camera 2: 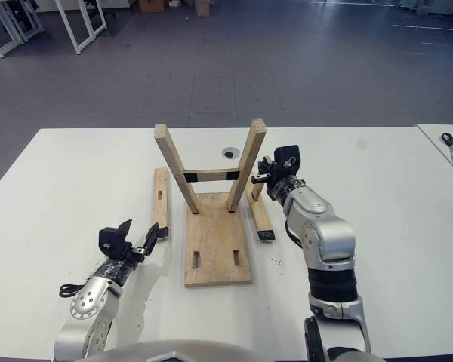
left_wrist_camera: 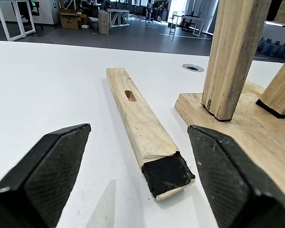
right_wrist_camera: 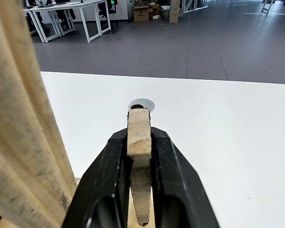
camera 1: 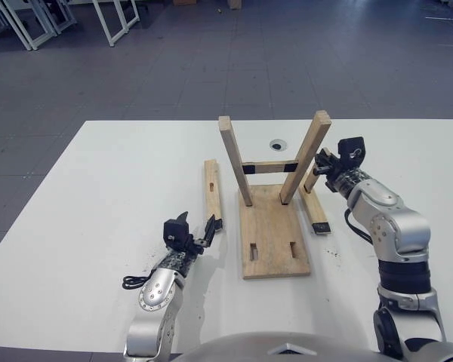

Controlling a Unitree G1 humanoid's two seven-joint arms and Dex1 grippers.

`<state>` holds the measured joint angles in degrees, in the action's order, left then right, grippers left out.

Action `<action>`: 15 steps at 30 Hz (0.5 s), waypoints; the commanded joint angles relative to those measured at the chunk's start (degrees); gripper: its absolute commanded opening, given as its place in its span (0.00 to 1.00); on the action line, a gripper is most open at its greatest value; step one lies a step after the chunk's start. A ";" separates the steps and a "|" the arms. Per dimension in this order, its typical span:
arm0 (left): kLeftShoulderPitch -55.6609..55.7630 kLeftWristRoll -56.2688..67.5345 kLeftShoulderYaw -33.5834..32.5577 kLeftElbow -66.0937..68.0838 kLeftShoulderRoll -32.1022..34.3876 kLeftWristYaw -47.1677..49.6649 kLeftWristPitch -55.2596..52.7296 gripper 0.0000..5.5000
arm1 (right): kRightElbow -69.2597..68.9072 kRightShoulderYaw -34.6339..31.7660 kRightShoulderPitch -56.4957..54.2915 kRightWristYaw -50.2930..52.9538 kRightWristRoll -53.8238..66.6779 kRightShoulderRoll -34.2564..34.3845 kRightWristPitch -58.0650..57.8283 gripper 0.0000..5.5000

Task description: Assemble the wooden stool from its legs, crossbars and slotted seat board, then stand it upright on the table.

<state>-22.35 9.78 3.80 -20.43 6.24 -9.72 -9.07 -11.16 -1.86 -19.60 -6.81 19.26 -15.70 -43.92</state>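
Two claws: left (camera 1: pixel 198 228) wide open near loose leg (left_wrist_camera: pixel 137 114), right (camera 1: pixel 322 167) tight on wooden piece (right_wrist_camera: pixel 138 128)

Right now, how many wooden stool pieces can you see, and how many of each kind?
Legs: 4, two standing legs and two loose legs
Crossbar: 1
Seat board: 1
Short wooden piece in the right gripper, perhaps another crossbar: 1
Total: 7
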 commanded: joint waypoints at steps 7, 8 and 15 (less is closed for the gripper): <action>0.20 -1.02 -0.10 0.58 0.25 0.36 -1.08 0.69 | 1.90 1.24 1.71 -0.95 -3.62 0.20 0.70 0.08; 0.21 -1.10 -0.07 0.63 0.23 0.41 -1.12 0.69 | 2.04 1.76 2.03 -1.15 -3.91 0.11 0.26 0.08; 0.74 -1.66 0.28 0.94 0.24 -0.07 -1.61 0.69 | 13.19 2.79 2.38 -3.48 -6.20 0.19 4.02 0.08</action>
<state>-22.28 8.60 3.88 -20.19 6.25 -9.74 -9.67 -5.10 0.09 -19.71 -9.58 14.74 -15.57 -38.47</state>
